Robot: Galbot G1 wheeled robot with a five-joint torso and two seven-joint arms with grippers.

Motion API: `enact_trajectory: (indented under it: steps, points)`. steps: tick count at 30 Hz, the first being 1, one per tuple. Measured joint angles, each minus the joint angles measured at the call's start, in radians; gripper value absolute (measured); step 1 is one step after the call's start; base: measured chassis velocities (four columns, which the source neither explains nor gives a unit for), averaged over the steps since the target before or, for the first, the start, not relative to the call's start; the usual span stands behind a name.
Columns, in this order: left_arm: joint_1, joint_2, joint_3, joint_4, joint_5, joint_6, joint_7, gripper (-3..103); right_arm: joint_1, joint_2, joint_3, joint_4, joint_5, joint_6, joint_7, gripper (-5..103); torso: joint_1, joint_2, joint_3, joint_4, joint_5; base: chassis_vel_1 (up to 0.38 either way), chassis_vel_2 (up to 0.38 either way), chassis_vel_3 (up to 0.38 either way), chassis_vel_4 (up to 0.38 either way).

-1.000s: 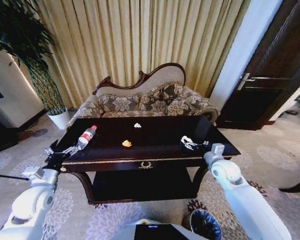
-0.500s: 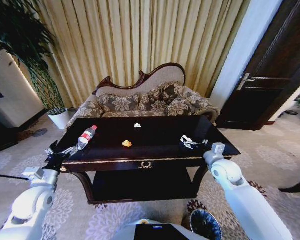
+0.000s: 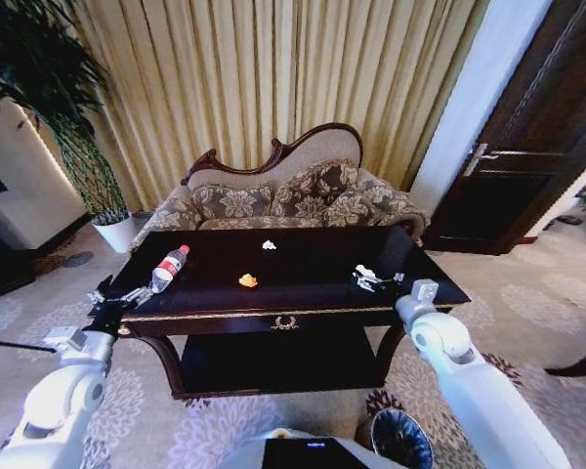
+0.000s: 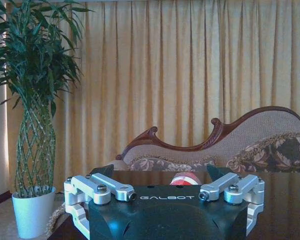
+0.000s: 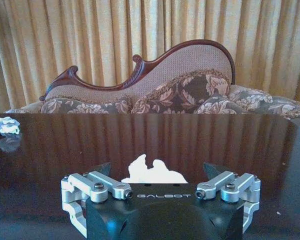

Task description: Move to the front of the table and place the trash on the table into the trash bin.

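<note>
Dark-brown trash bin with black liner on the carpet at the near right, beside the right arm. Left gripper at the table's near-left corner, jaws spread, just short of the clear bottle lying with its red cap toward the far side; red cap also between the spread jaws of the left gripper in the left wrist view. Right gripper above the tabletop near the right edge, jaws spread on either side of a whitish wad; same wad between the jaws of the right gripper in the right wrist view. Glossy dark table with gold wreath emblem on the front drawer. Orange-yellow scrap near mid-table. Second small white wad toward the far edge. Carved sofa beyond, curtain behind, potted plant at far left.
</note>
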Motion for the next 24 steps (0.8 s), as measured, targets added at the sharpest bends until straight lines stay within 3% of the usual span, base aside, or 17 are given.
enact_trajectory:
  steps: [18, 24]
  points:
    - [-0.003, -0.006, 0.002, 0.006, 0.0, -0.002, 0.002, 100, 0.006, 0.007, -0.002, -0.034, -0.006, 0.0, 0.0, 103, 0.0, 0.0, 0.0, 0.0, 0.0, 0.0, 0.0, 0.0, 0.0]
    - [-0.001, -0.007, 0.002, 0.006, 0.0, -0.003, 0.003, 100, 0.0, 0.008, -0.002, -0.033, -0.011, 0.0, 0.0, 89, 0.0, 0.0, 0.0, -0.0001, 0.0, 0.0, 0.0, 0.0, 0.0]
